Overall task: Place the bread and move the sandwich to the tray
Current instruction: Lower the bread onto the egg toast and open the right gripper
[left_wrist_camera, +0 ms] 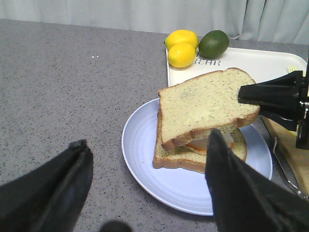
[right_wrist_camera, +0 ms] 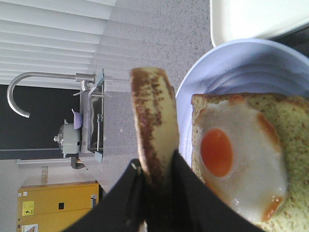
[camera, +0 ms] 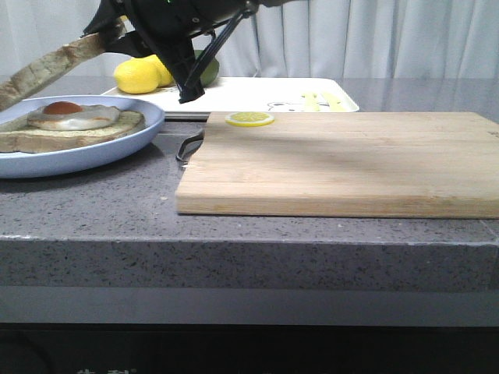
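My right gripper (camera: 105, 35) is shut on one edge of the bread (camera: 47, 66), a brown-crusted slice held tilted over the pale blue plate (camera: 78, 156). On the plate lies a bottom slice (camera: 47, 140) with a fried egg (camera: 74, 115) on it. In the left wrist view the held bread (left_wrist_camera: 203, 104) hovers over the egg, with the right gripper (left_wrist_camera: 246, 94) on its far edge. My left gripper (left_wrist_camera: 147, 138) is open and empty, above the table beside the plate (left_wrist_camera: 145, 159). The white tray (camera: 257, 93) lies behind the plate. The right wrist view shows the gripper (right_wrist_camera: 157, 169) clamping the bread (right_wrist_camera: 152, 125) edge-on beside the egg (right_wrist_camera: 236, 154).
A large wooden cutting board (camera: 351, 164) lies right of the plate, with a thin lemon slice (camera: 249, 118) on its far corner. Two lemons (camera: 140, 75) and a lime (camera: 209, 68) sit on the tray's left end. A metal handle (camera: 187, 148) lies between plate and board.
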Motion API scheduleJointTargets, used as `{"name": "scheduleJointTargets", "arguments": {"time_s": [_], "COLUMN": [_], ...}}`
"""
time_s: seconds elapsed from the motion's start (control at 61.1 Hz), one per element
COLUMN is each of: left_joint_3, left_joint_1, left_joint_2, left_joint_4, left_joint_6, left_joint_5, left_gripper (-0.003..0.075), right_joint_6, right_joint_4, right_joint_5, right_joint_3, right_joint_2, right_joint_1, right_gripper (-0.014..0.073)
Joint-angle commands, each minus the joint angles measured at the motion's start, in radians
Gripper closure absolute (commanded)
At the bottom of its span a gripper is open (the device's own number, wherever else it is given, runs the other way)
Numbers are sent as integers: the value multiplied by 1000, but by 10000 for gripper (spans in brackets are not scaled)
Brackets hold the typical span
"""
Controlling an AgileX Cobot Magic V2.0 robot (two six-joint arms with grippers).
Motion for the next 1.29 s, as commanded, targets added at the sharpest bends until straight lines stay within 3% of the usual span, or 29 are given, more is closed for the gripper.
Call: {"name": "scheduleJointTargets", "arguments": {"time_s": [0.0, 0.278, 0.524, 0.819, 1.277], "left_joint_3": [-29, -29, -29, -29, -29], "left_joint_1": [-3, -3, -3, -22, -24], "left_joint_2": [9, 9, 7, 7, 7], "left_joint_4": [-7, -8, -8, -8, 1], "left_joint_6": [1, 1, 1, 1, 1], "left_joint_5": [-76, -75, -75, -71, -71], "left_gripper": [227, 227, 227, 227, 227], "right_joint_6": [-5, -5, -5, -5, 48], "right_joint_4": [112, 74, -53, -318, -590], "right_joint_5": [58, 95, 144, 250, 493], "right_joint_3": [-35, -35, -35, -35, -35], "right_joint_2": [-61, -61, -61, -71, -133], "right_joint_1": [2, 2, -11, -82, -225], "right_gripper": [363, 288, 190, 189, 191]}}
